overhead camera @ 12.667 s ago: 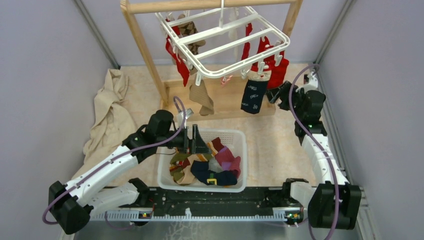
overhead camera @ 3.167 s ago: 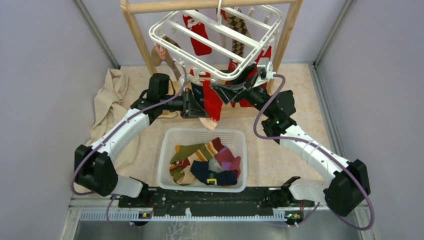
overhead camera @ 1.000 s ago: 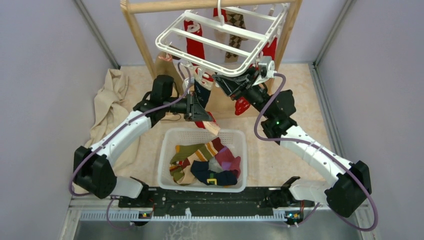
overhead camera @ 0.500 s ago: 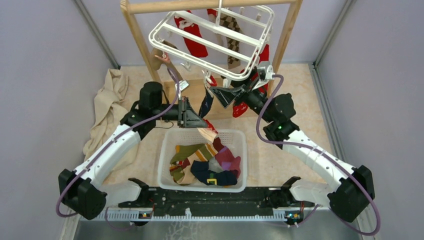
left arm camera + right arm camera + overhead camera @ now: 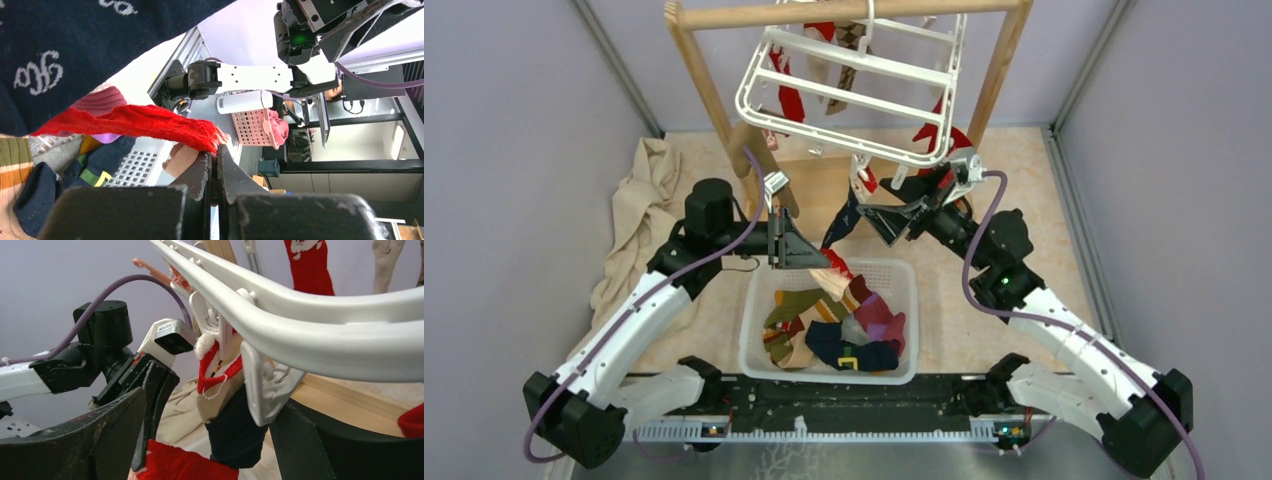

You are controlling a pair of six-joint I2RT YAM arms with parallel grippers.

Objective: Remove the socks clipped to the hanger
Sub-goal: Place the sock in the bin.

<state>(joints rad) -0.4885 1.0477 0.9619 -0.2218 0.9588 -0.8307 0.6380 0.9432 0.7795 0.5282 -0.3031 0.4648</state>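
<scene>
pull-off step: left gripper (image 5: 215, 152) pinches red sock (image 5: 135, 125) below hanger (image 5: 320, 347); right gripper (image 5: 207, 430) spread wide under hanger's clip (image 5: 262, 385). likely next: let sock go.

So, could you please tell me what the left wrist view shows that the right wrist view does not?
Only the left wrist view shows the white basket with loose socks in it. Only the right wrist view shows the hanger and its clips, with a white-cuffed sock clipped on. Both show the left end effector shut on the red sock, and the navy sock.
</scene>
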